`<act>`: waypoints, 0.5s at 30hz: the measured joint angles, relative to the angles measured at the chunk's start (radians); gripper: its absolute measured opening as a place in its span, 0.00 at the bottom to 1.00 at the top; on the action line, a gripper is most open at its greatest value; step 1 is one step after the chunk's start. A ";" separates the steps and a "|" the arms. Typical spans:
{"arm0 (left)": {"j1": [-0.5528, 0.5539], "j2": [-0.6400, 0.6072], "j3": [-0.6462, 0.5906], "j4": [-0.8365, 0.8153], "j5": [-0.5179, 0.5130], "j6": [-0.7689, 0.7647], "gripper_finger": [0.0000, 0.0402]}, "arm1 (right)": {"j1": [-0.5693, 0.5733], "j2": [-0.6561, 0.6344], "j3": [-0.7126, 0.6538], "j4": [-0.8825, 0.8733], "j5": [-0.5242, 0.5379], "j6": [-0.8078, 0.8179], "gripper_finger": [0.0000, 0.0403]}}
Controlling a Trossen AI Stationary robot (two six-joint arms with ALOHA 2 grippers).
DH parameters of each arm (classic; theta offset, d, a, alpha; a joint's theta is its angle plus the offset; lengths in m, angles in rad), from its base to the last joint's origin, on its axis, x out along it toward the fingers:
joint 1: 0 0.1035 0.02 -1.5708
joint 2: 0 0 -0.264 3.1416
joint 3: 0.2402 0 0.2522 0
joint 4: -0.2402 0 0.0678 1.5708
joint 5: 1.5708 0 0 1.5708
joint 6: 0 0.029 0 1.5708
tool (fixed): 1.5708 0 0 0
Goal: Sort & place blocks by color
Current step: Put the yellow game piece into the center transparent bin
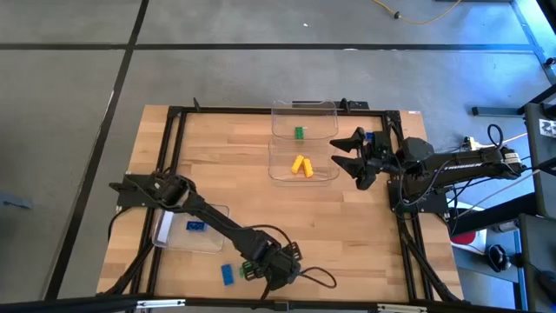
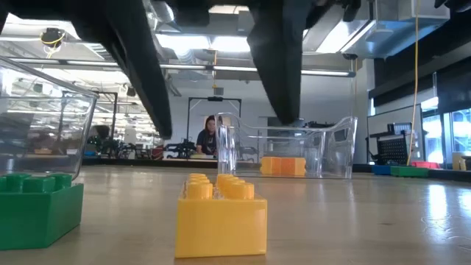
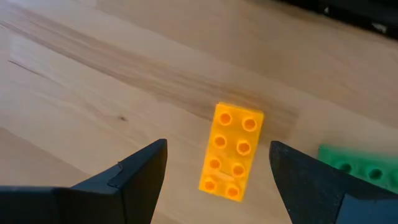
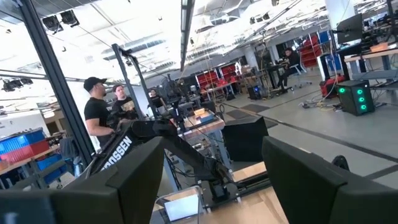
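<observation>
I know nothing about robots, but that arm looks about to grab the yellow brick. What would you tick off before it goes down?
1. Left gripper open: ok, fingers spread wide.
2. Yellow brick lined up between the fingers: ok.
3. Brick lying flat, studs up: ok.
4. Neighbouring green brick clear of the fingers: cannot tell, it lies close to one finger.
5. Bin holding yellow bricks free to receive another: ok, two bricks inside with room left.
6. Right gripper out of the way: ok, it hangs open beside the bins, far from the left arm.
</observation>
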 joint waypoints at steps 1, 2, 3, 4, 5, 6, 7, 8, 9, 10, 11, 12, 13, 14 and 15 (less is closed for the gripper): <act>0.004 0.009 0.001 0.013 0.009 0.002 0.68 | 0.000 0.000 0.000 0.000 0.000 0.000 0.68; 0.008 0.017 0.002 0.023 0.020 0.003 0.68 | 0.000 0.000 0.000 0.000 0.000 0.000 0.68; 0.011 0.022 0.001 0.009 0.029 0.003 0.68 | 0.000 0.000 0.000 0.000 0.001 0.000 0.68; 0.013 0.025 -0.002 -0.006 0.037 0.004 0.68 | 0.000 0.000 0.000 0.000 0.005 0.000 0.68; 0.015 0.034 -0.001 0.005 0.046 0.007 0.68 | 0.000 0.000 0.000 -0.003 0.014 0.000 0.68; 0.019 0.042 0.002 0.025 0.050 0.015 0.68 | 0.000 0.000 0.000 -0.006 0.022 0.000 0.68; 0.019 0.047 0.001 0.019 0.049 0.023 0.68 | 0.000 0.001 0.000 -0.006 0.027 0.000 0.68; 0.019 0.050 0.000 0.003 0.049 0.027 0.68 | 0.000 0.001 0.000 -0.006 0.029 0.000 0.68; 0.019 0.059 -0.001 0.006 0.050 0.031 0.68 | -0.001 0.001 0.000 -0.006 0.030 -0.001 0.68; 0.021 0.070 0.001 0.038 0.049 0.033 0.68 | -0.001 0.002 0.000 -0.006 0.030 -0.002 0.68; 0.022 0.076 0.001 0.039 0.045 0.032 0.68 | -0.001 0.003 0.000 -0.007 0.030 -0.002 0.68; 0.023 0.077 -0.001 0.026 0.047 0.026 0.68 | -0.001 0.003 0.000 -0.008 0.030 -0.002 0.68; 0.024 0.077 -0.002 0.015 0.049 0.024 0.68 | -0.001 0.002 0.000 -0.009 0.030 -0.002 0.68; 0.026 0.083 0.001 0.038 0.051 0.026 0.68 | -0.001 0.002 0.000 -0.013 0.030 -0.002 0.68; 0.028 0.088 0.002 0.043 0.050 0.029 0.68 | -0.001 0.003 0.000 -0.016 0.030 -0.002 0.68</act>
